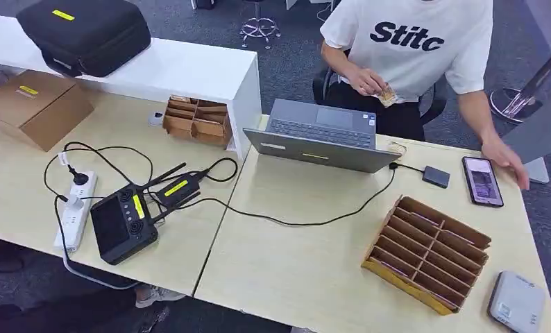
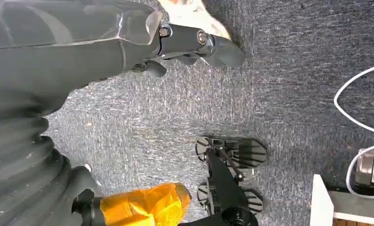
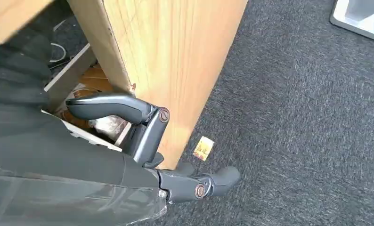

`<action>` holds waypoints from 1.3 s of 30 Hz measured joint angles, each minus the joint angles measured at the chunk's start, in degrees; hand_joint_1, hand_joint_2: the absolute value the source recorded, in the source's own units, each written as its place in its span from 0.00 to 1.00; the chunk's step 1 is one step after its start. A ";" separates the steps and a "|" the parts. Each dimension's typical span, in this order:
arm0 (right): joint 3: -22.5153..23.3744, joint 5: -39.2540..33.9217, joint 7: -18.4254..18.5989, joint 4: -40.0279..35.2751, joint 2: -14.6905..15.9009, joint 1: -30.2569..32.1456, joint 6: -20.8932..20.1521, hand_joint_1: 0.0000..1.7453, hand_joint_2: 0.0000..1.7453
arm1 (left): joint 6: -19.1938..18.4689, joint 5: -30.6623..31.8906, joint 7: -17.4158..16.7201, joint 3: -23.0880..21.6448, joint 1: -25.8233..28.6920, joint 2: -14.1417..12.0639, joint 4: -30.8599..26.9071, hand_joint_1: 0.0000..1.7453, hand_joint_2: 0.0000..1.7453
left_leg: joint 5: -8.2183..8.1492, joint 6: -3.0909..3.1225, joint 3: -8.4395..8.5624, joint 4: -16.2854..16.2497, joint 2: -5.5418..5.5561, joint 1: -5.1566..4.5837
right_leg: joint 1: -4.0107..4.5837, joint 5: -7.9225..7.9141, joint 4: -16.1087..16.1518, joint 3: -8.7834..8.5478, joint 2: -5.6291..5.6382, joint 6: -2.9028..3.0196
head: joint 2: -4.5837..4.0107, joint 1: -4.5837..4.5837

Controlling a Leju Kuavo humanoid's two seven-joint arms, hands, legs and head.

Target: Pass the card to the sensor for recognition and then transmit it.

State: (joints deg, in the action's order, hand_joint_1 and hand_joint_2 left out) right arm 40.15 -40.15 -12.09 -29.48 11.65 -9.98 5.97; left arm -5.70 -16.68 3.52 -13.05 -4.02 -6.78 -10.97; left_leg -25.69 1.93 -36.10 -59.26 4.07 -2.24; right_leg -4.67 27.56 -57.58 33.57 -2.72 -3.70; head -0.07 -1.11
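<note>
Cardboard slotted card rack sits near the pale wooden bench's right edge.
Left hand and right hand hang open above grey carpet, holding nothing.

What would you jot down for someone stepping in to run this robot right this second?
Left hand: hanging over the carpet, fingers apart, holding nothing.
Right hand: hanging beside the desk's wooden side panel, fingers apart, holding nothing.
Card: a person seated behind the laptop holds something small, possibly the card; too small to tell. Another small yellow card lies on the carpet near the right hand.
Likely sensor: a grey flat device at the desk's near right corner, beside the cardboard slotted organizer.
Done: nothing visible.
Left: get a card, present it to the sensor, pass it on.
</note>
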 joint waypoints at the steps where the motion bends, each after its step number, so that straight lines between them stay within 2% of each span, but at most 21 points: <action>1: 0.00 0.00 0.00 0.00 0.00 0.00 0.00 0.00 1.00 | 0.00 0.00 0.00 0.00 0.00 0.00 0.00 0.00 1.00 | 0.00 0.00 0.00 0.00 0.01 0.00 | 0.00 -0.01 0.00 0.00 0.00 -0.01 | 0.00 0.00; 4: 0.02 1.33 1.15 0.15 0.13 -0.01 0.20 0.00 1.00 | -0.04 0.20 0.04 0.00 0.00 0.02 0.00 0.00 1.00 | 0.02 0.03 0.00 0.00 0.01 0.00 | 0.00 -0.02 0.01 -0.01 0.00 -0.03 | 0.00 -0.02; 9: -1.07 6.68 11.00 4.08 3.80 0.02 -5.17 0.00 1.00 | -0.78 1.05 0.11 0.00 -0.08 0.09 0.00 0.00 1.00 | -0.05 0.14 0.05 -0.01 -0.10 0.10 | 0.04 -0.03 0.18 -0.01 0.11 -0.02 | 0.00 0.02; 12: -2.99 11.03 19.45 7.44 6.77 0.80 -16.18 0.00 1.00 | -1.90 1.62 -0.02 -0.02 -0.04 0.07 0.00 0.00 1.00 | -0.06 0.17 0.06 -0.02 -0.34 0.23 | 0.19 -0.10 0.43 -0.09 0.27 -0.06 | 0.00 0.11; 13: -3.89 12.18 20.59 8.64 7.65 1.11 -18.52 0.00 1.00 | -2.08 1.86 -0.02 -0.02 -0.06 0.00 0.00 0.00 1.00 | -0.07 0.17 0.07 -0.02 -0.54 0.33 | 0.28 -0.35 0.57 -0.11 0.49 -0.43 | 0.00 0.04; 19: -7.32 15.50 20.96 11.72 8.57 2.19 -19.23 0.00 1.00 | -2.01 1.90 -0.31 -0.04 -0.34 0.09 0.00 0.00 1.00 | -0.35 -0.17 0.34 -0.04 -1.98 0.85 | 0.92 -0.63 0.79 -0.10 1.89 -0.37 | 0.00 0.00; 22: -8.41 16.28 20.81 12.48 8.90 2.35 -19.21 0.00 1.00 | -1.81 2.18 -0.29 -0.04 -0.45 0.11 0.00 0.00 1.00 | -0.49 -0.38 0.53 -0.04 -2.33 1.17 | 1.22 -0.67 0.78 -0.14 2.26 -0.24 | 0.00 0.04; 25: -9.35 17.33 19.98 12.98 9.07 2.75 -19.41 0.00 1.00 | -1.16 3.47 0.76 -0.28 -0.42 0.22 0.00 0.00 1.00 | -0.57 -0.55 0.63 -0.04 -2.44 1.39 | 1.46 -0.62 0.77 -0.16 2.34 0.06 | 0.00 0.04; 29: -9.64 17.94 18.84 13.83 9.07 4.99 -20.81 0.00 1.00 | 1.03 5.66 4.15 -1.44 0.68 0.48 0.00 0.00 1.00 | -0.74 -0.87 0.85 -0.04 -2.41 1.72 | 1.78 -0.44 0.76 -0.43 2.32 0.33 | 0.00 0.07; 33: -9.62 16.64 17.60 14.97 8.88 8.10 -21.40 0.00 1.00 | 1.25 7.25 6.77 -2.90 3.25 0.66 0.04 0.00 1.00 | -0.96 -1.20 1.02 -0.02 -2.43 1.87 | 1.95 -0.25 0.74 -0.57 2.35 0.60 | 0.00 0.04; 39: -9.55 16.28 16.74 15.96 7.65 9.73 -20.96 0.00 1.00 | 1.05 7.37 7.58 -3.52 4.54 0.31 0.04 0.00 1.00 | -1.07 -1.36 1.11 0.01 -2.44 2.06 | 2.14 -0.12 0.70 -0.58 2.36 0.80 | 0.00 0.02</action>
State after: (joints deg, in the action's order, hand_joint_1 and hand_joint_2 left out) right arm 30.60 -23.87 4.66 -13.53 19.30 -0.25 -14.99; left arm -4.66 -9.31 11.10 -16.57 0.53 -6.47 -10.93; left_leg -26.75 0.57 -34.99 -59.25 1.63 -0.18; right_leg -2.53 27.44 -56.88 32.99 -0.36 -2.90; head -0.07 -1.09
